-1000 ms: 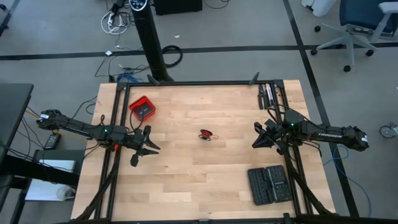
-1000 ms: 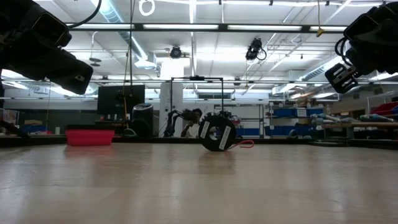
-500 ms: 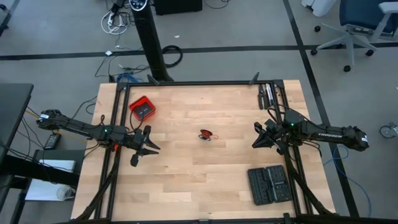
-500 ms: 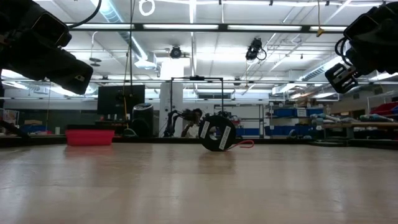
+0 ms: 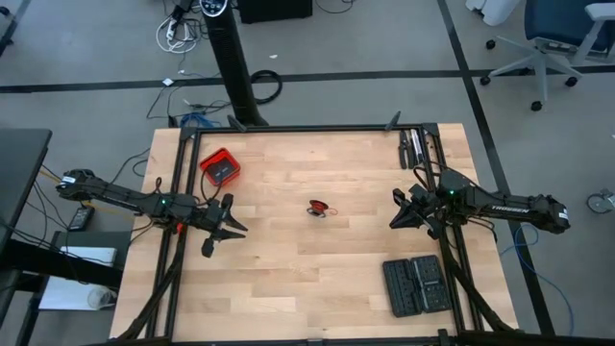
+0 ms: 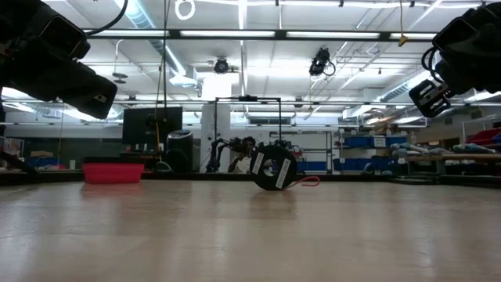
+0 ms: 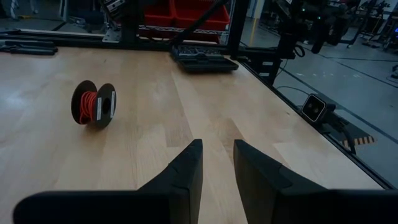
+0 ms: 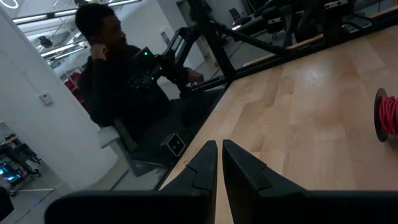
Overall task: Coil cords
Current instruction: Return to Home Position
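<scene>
Standing on its two dark rims near the middle of the table [image 5: 288,279], the spool [image 5: 317,208] carried the red wire [image 7: 86,106] wound around its core, with a short loose tail [image 6: 310,181] poking out at one side. Its axle lay level and ran across the line joining the two arms, so each gripper faced the rims side-on rather than a flat face.

From the spool, the left gripper [image 5: 234,223] lay well off to one side and the right gripper [image 5: 395,212] well off to the other, both pointing inward at it. The spool sat about midway, and neither arm looked clearly nearer. The left gripper's fingers [image 7: 187,167] stood slightly apart on nothing. The right gripper's fingers [image 8: 204,163] were all but closed, also empty. Pulling back looked unobstructed for both.

Counted: one spool, one wire, two grippers. Farther from the spool sat one red box [image 5: 220,169] beyond the left gripper and one dark case [image 5: 413,285] beyond the right. One person [image 8: 118,87] sat off the table.
</scene>
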